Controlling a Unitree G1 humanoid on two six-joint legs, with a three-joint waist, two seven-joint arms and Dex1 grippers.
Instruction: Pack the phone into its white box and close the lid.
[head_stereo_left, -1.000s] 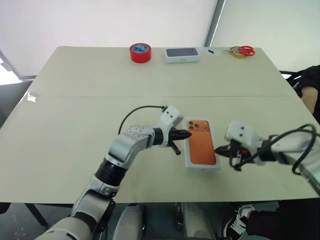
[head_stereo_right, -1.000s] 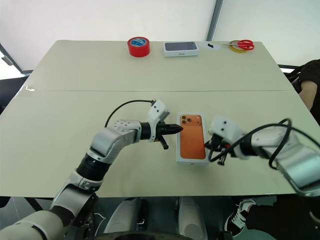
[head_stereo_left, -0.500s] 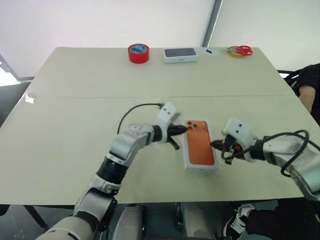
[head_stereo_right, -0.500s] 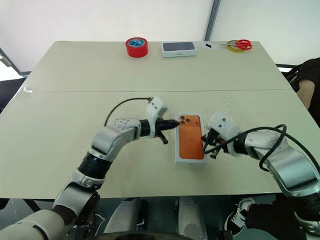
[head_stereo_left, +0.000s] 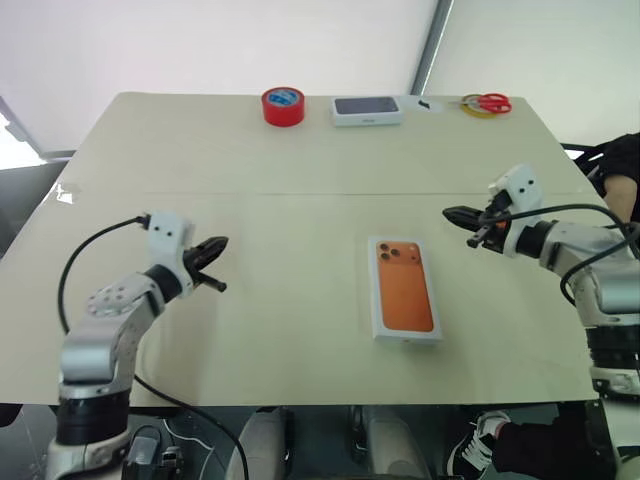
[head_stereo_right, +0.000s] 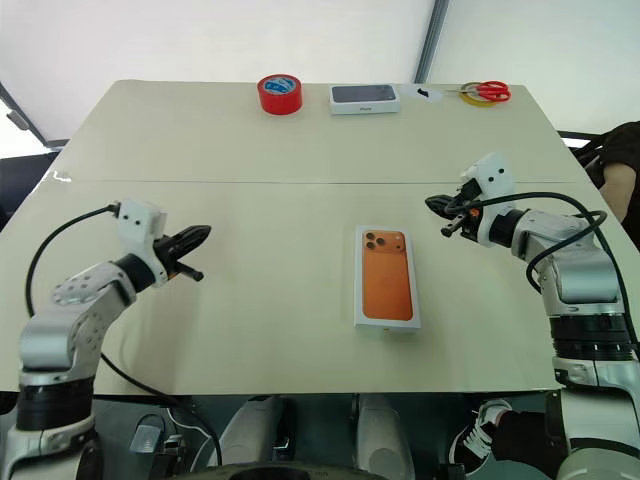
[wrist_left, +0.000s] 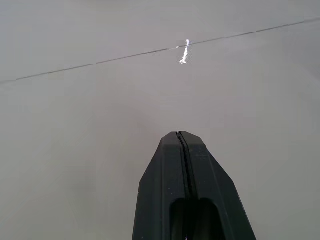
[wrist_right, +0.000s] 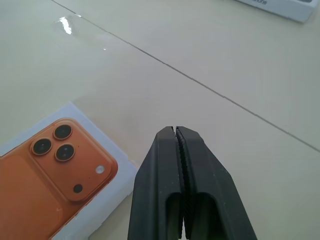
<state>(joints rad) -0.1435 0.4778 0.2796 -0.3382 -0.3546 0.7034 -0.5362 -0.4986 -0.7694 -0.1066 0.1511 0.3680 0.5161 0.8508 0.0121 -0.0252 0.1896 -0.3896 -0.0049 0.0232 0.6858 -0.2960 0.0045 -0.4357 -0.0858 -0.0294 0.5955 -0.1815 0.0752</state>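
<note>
Left eye view: lid (head_stereo_left: 405, 299) lengthwise, lenses far-end.

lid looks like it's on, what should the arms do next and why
Probably nothing more than resting. The lid sits flat and square over its box, orange print up, and both the left gripper and right gripper are shut, empty and well clear of it.

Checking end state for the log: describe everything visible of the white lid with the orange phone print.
The shallow white rectangular lid, which looks like cardboard, lies flat and closed, printed face up: an orange phone picture with three camera lenses at its far left corner, framed by a white border. It sits on the beige table near the front edge, long side running away from the robot. Nothing touches it except the table; the left claw and right claw are shut, well clear on either side.
</note>
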